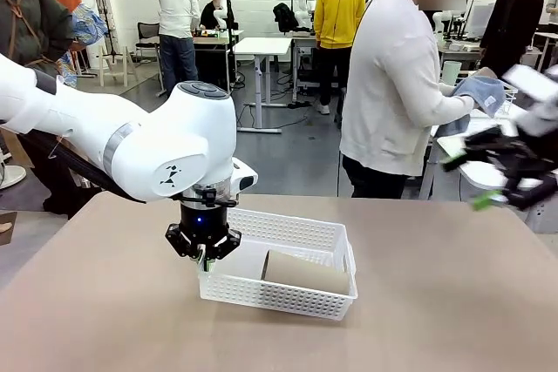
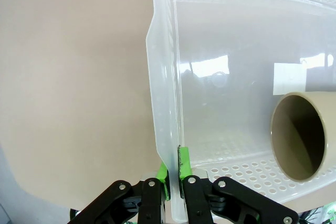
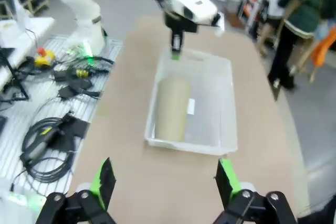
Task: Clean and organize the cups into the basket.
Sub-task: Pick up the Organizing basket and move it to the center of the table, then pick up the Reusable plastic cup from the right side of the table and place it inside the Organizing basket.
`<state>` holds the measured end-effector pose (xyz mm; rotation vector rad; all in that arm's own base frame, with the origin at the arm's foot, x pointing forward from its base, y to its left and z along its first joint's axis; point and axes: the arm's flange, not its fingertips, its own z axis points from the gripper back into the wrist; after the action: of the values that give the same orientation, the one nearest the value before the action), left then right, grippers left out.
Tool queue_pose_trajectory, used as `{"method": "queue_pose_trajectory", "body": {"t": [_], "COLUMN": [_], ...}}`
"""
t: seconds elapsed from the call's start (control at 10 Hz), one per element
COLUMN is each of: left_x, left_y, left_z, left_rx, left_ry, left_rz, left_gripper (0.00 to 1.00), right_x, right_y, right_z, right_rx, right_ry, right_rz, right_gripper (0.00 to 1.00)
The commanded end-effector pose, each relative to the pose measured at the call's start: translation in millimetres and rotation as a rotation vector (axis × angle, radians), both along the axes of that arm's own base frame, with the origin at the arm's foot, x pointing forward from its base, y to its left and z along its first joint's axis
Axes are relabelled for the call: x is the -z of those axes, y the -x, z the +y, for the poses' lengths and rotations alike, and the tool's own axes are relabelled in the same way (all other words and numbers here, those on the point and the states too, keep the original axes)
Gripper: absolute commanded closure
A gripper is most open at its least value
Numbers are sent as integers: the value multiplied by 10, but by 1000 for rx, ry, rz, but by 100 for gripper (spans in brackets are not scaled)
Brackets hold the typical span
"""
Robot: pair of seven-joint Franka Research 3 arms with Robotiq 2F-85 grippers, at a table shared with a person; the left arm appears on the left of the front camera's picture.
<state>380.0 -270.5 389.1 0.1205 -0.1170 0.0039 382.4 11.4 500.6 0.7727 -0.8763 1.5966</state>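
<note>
The white lattice basket (image 1: 277,295) sits mid-table. One tan cup (image 1: 305,273) lies on its side inside it, and its open mouth (image 2: 298,137) faces the left wrist camera. My left gripper (image 1: 202,256) is shut on the basket's left rim (image 2: 164,103), with one finger on each side of the wall. My right gripper (image 1: 475,180) hangs blurred above the table's far right edge. In its own view it is open (image 3: 164,182) and holds nothing, off to the right of the basket (image 3: 185,144) and the cup (image 3: 173,107). The left gripper (image 3: 176,45) shows at the basket's far end.
A person stands at the far right side rubbing something with a blue cloth (image 1: 481,91); what it covers is hidden. Cables and gear (image 3: 50,129) lie on a bench beside the table. Bare tan tabletop (image 1: 105,302) surrounds the basket.
</note>
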Motion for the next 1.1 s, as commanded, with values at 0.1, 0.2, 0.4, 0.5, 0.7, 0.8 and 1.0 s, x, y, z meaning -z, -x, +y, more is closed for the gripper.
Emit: {"method": "queue_pose_trajectory", "body": {"t": [0.1, 0.2, 0.4, 0.5, 0.7, 0.8, 1.0], "left_x": [-12, -12, -12, -12, -12, -12, -12], "left_y": [1, 1, 1, 1, 1, 1, 1], "left_z": [-12, -12, -12, -12, -12, -12, -12], "left_rx": [-16, -16, -16, -16, -16, -16, -16], "left_ry": [-2, -2, -2, -2, -2, -2, -2], "left_rz": [-9, -9, -9, -9, -9, -9, -9], "left_gripper": [100, 100, 100, 100, 100, 100, 100], "right_x": [371, 506, 837, 970, 1110, 1108, 1169], "right_y": [-80, -76, -53, -26, 37, 38, 88], "right_z": [-954, -1238, -1682, -1835, -1992, -1980, -1987], "right_rx": [-41, -9, 45, 71, 103, 125, 105], "right_ry": [-143, -202, -280, -313, -349, -342, -308], "right_rz": [32, 42, 78, 95, 104, 116, 126], "right_gripper": [0, 0, 0, 0, 0, 0, 0]}}
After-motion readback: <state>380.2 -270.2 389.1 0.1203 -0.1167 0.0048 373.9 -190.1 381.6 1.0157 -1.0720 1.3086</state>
